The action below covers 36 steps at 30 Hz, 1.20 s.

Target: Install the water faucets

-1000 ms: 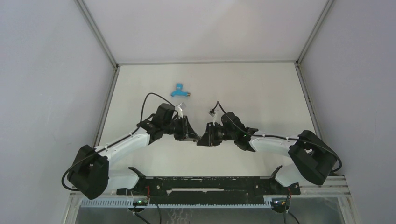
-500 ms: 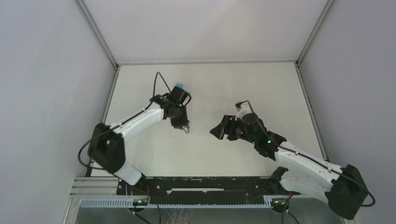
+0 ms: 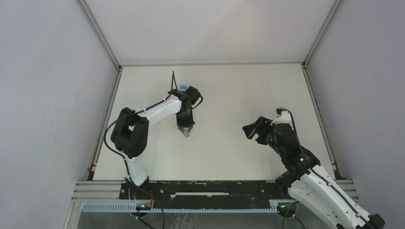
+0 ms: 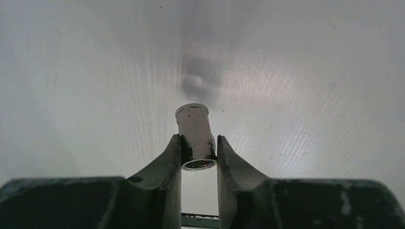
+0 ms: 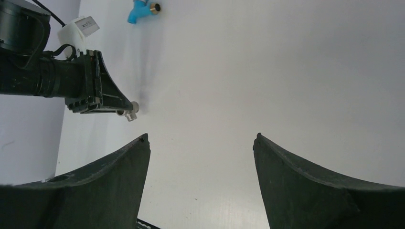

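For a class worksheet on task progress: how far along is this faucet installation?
Done: the grey fitting is grasped. In hand: the left hand holds it; the right hand is open, empty. Left: the blue tap lies apart, not yet joined.

A matte white table (image 3: 248, 90), evenly lit, sits between pale grey walls (image 3: 47, 105), with aluminium posts (image 3: 98, 33) at its far corners and a black rail (image 3: 239, 186) along its near edge.

The left arm (image 3: 157, 107) overhangs the blue tap (image 5: 138, 12); table (image 3: 239, 90) elsewhere lies open.
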Each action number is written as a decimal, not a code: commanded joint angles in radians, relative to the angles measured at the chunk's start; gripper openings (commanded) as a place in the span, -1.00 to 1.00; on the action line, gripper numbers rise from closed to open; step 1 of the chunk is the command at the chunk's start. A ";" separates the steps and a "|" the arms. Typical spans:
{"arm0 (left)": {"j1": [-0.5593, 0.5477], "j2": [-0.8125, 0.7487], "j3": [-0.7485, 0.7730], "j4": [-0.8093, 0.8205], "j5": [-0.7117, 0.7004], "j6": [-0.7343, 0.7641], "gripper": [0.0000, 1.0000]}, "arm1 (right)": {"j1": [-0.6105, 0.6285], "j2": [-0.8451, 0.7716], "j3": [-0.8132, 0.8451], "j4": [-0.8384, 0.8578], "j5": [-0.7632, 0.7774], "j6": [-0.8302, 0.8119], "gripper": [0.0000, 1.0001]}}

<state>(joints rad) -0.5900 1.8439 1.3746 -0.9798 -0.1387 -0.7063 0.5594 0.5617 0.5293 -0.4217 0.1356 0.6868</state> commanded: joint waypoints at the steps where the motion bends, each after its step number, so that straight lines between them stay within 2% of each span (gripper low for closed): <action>1: 0.024 0.020 0.022 0.033 0.054 0.003 -0.78 | -0.006 -0.009 -0.014 -0.046 0.041 0.018 0.70; 5: 0.030 0.063 0.024 0.032 0.072 -0.007 -0.74 | -0.007 -0.004 -0.024 -0.030 0.024 0.024 0.69; 7: 0.030 0.079 0.022 0.033 0.081 -0.004 -0.62 | -0.007 -0.003 -0.024 -0.029 0.022 0.023 0.69; 8: 0.031 0.086 0.020 0.035 0.079 -0.004 -0.50 | -0.007 -0.005 -0.025 -0.029 0.022 0.023 0.70; 10: 0.035 0.090 0.016 0.041 0.076 -0.007 -0.09 | -0.007 -0.008 -0.023 -0.031 0.023 0.023 0.69; 13: 0.041 0.086 0.009 0.045 0.074 -0.009 0.21 | -0.007 -0.017 -0.023 -0.037 0.024 0.026 0.68; 14: 0.042 0.083 0.009 0.045 0.072 -0.011 0.25 | -0.007 -0.019 -0.023 -0.039 0.025 0.028 0.68; 28: 0.044 -0.102 0.065 0.007 -0.020 0.037 0.29 | -0.007 -0.009 -0.023 -0.022 0.019 0.032 0.68; 32: 0.026 -0.228 -0.052 0.043 -0.028 0.079 0.29 | -0.006 0.004 -0.024 -0.010 0.010 0.032 0.67; 36: 0.009 -0.333 -0.239 0.132 0.029 0.144 0.29 | -0.006 0.024 -0.023 0.012 -0.004 0.027 0.67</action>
<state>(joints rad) -0.5602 1.6058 1.2797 -0.9070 -0.1375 -0.6434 0.5564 0.5724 0.5018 -0.4759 0.1467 0.7063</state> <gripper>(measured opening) 0.646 0.837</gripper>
